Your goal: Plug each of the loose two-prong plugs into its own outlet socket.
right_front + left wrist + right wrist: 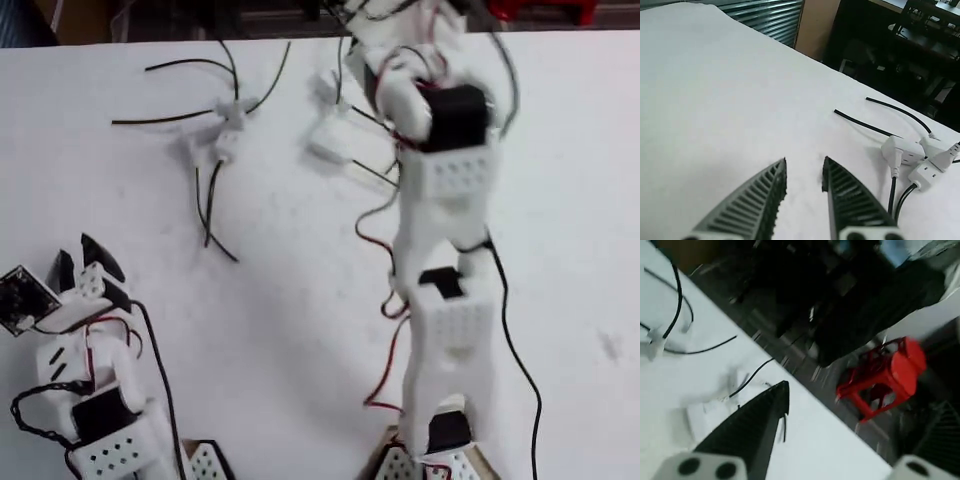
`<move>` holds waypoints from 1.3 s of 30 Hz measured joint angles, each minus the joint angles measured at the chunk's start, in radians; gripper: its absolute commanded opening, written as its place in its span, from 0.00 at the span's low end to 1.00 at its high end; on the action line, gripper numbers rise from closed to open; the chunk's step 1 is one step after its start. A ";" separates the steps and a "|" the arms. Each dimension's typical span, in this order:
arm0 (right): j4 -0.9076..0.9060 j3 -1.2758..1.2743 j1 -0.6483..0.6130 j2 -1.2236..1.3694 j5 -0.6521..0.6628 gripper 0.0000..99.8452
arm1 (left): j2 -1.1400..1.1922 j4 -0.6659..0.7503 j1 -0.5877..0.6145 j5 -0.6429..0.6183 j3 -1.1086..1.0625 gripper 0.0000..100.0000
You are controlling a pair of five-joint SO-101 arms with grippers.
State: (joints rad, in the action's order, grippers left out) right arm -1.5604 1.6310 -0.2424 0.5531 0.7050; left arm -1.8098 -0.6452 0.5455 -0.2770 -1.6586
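Though the left gripper [804, 162] sits part-open and empty far left of the right arm [445, 200], the plugs [228, 135] lie nearer, also left of it. They are probably light, hard and slick, so pinch each body's flat sides. The right gripper [865, 395] gapes wide, empty.

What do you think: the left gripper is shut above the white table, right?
No. The left gripper is open, not shut, above the white table; its jaws stand apart. The left wrist view shows it.

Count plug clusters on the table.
2: left cluster in the open, far side; right cluster beside the right arm. That arm may hide more.
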 measured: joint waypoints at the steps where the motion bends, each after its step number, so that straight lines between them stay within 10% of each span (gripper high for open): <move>1: 0.000 0.000 -0.003 -0.049 0.000 0.41 | 0.000 0.000 0.000 0.000 0.000 0.14; 21: -0.149 0.035 0.247 -0.941 -0.002 0.41 | 0.000 -0.015 -0.110 0.000 0.359 0.14; 39: -0.153 -0.169 0.282 -1.134 -0.006 0.41 | -0.014 -0.509 -0.112 0.000 1.112 0.14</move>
State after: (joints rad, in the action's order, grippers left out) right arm -1.7139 1.4622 0.0399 -0.5808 0.6989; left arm -1.8236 -1.1546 0.4335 -0.2770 -0.5462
